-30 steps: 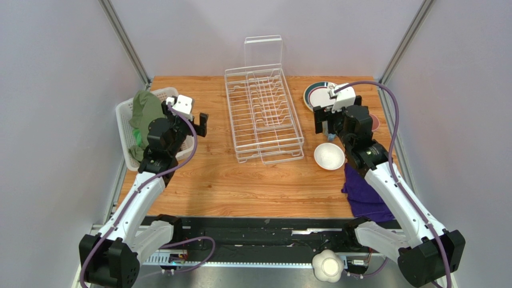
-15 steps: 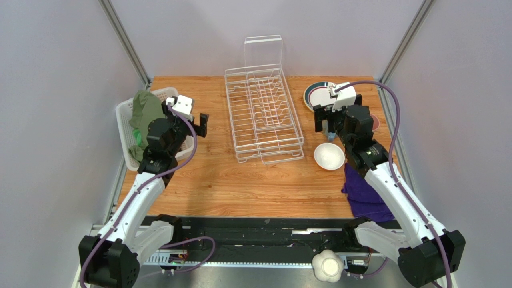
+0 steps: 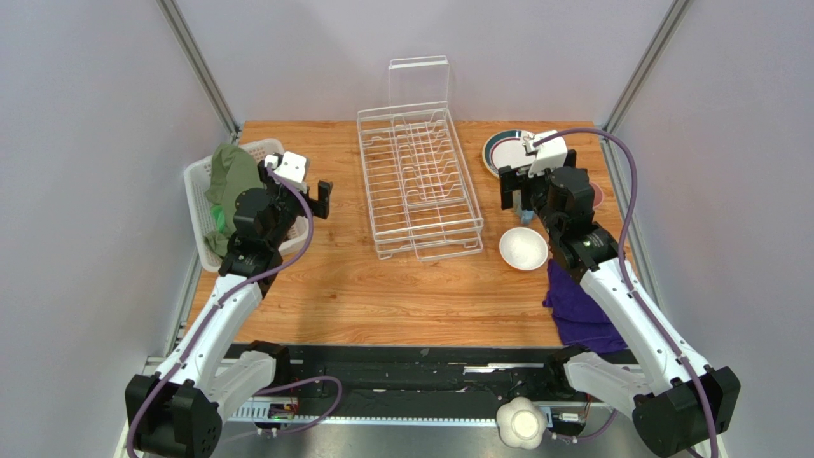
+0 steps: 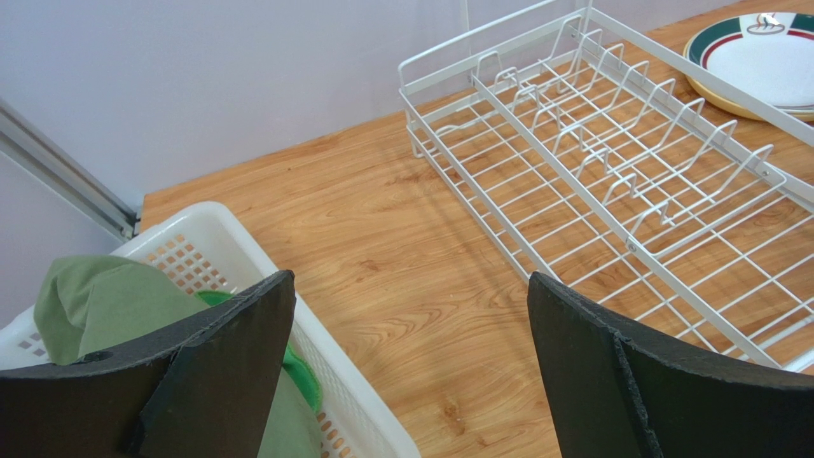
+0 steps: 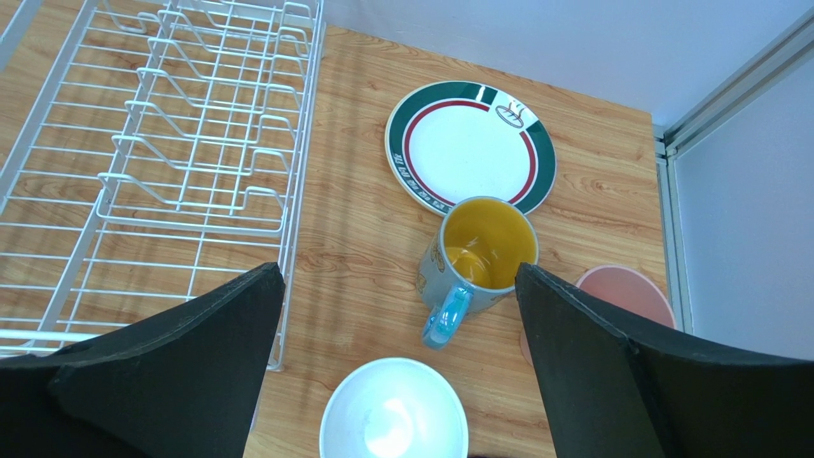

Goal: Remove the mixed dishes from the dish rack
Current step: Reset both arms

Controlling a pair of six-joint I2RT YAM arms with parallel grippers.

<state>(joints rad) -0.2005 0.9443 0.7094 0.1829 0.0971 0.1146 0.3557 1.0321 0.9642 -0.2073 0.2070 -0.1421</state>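
On bent arms point(image 3: 224, 310), the left tool point(image 4: 411, 286) hangs released beside the white basket point(image 4: 196, 250), the right tool point(image 5: 398, 277) released above the yellow-lined mug point(image 5: 478, 253) on the desk point(image 3: 382, 286), right of the dish rack point(image 3: 417, 181); the plate's point(image 5: 470, 146) emblem is a steaming cup.

The left arm point(image 3: 222, 315) rises from its base at the near edge and reaches forward, left of the dish rack point(image 3: 417, 181); the left tool point(image 4: 411, 281) points toward the rack, jaws spread wide, nothing between them; the right arm point(image 3: 621, 305) stands right of the rack, elbow raised; the right tool point(image 5: 398, 275) points nearly level, jaws likewise wide, empty.
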